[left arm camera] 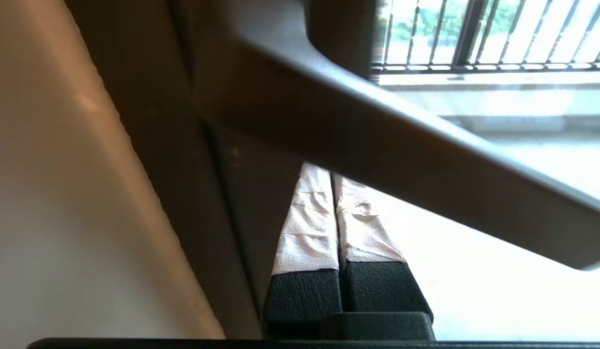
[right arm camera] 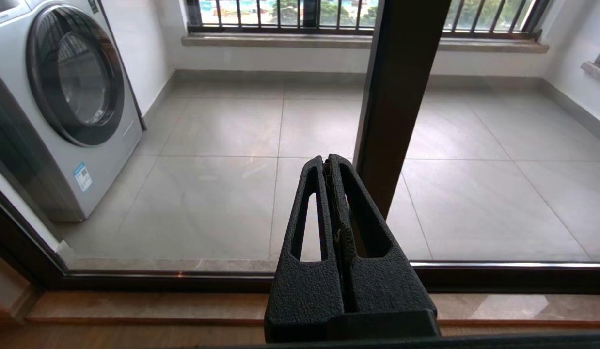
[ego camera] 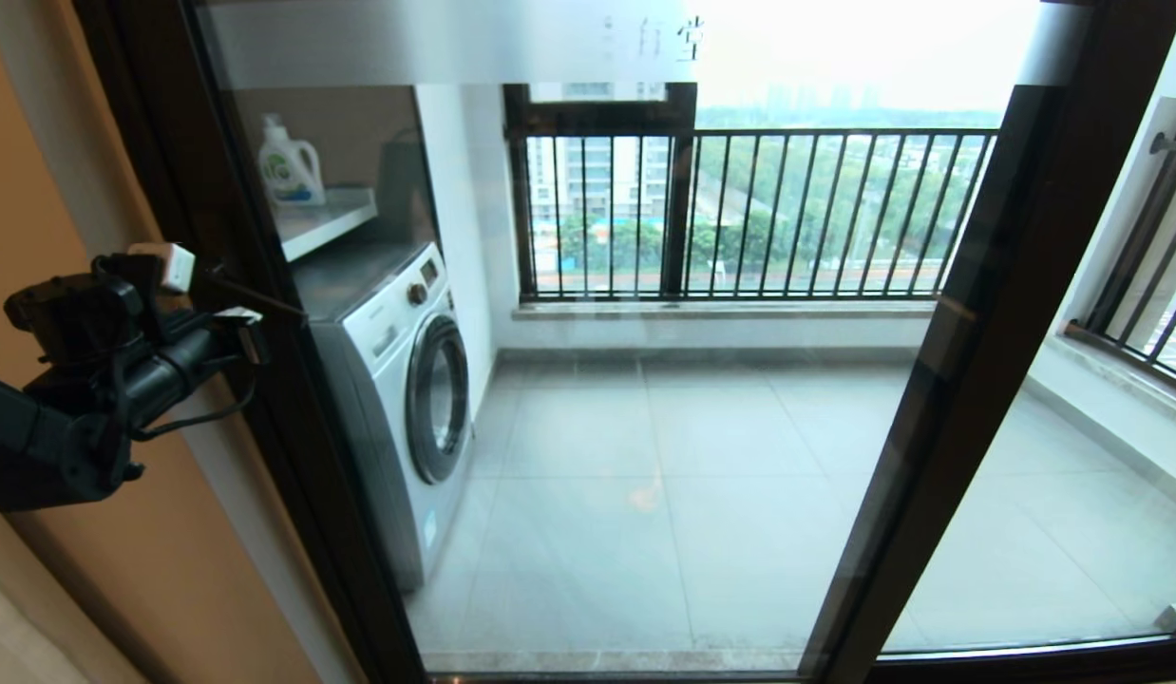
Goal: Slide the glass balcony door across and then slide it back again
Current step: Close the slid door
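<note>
**Left tool tucked behind the door handle, right tool clenched and free**

The glass balcony door (ego camera: 645, 408) fills the head view: a clear pane in a slim, dark brown-black metal frame, with a frosted band across its top. Its left stile stands beside the tan wall (ego camera: 37, 237).

The left tool (left arm camera: 335, 194) is at that stile, its paper-wrapped fingers (left arm camera: 307, 228) pressed together and slipped under the smooth dark bar handle (left arm camera: 402, 145), gripping nothing. Only the left wrist view shows this; in the head view the arm's black body hides the contact.

The right tool (right arm camera: 331, 167), textured black with slotted fingers, is clenched on nothing and points at the pane near a dark upright frame member (right arm camera: 397, 97). It is out of the head view.

Beyond the glass stand a white washing machine (ego camera: 407, 380), a detergent bottle (ego camera: 289, 166) on a shelf, grey floor tiles and a black barred railing (ego camera: 787, 209).
</note>
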Robot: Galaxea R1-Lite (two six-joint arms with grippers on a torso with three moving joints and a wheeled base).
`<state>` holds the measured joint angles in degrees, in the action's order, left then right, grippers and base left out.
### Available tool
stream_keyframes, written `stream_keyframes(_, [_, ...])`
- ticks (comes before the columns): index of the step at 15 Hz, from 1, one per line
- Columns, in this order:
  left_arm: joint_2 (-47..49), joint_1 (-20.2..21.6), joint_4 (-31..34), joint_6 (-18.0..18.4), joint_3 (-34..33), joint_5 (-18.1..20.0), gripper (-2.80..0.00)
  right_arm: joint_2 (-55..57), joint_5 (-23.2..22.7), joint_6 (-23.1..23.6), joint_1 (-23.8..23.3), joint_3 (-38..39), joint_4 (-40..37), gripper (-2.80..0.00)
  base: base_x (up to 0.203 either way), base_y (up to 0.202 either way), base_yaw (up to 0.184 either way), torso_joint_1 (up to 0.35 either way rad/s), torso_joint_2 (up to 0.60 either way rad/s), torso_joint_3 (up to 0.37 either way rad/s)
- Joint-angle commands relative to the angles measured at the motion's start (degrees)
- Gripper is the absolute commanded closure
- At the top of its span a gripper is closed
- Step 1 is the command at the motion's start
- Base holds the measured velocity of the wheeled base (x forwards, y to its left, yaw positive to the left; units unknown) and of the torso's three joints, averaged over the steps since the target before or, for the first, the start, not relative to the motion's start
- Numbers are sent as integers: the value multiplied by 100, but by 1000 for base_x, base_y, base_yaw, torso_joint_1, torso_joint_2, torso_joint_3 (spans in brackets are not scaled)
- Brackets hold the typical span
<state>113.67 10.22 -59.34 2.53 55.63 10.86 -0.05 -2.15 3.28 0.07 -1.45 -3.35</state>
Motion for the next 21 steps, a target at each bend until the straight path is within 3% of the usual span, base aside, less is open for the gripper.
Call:
stream_keyframes(1, [-108,-47,-16,2,1,-13,0,2,-1,6,10,-3,-8,0,0,0,0,0,0,0])
stream_keyframes(16, [-435,-175,270,-17,133,-4,0,-3,4,-3,2,4,-8,0,0,0,0,0,0,0])
stream_keyframes(21, [-755,110,168,-33,-743,58,0,4,-1,6,5,2,-8,0,0,0,0,0,0,0])
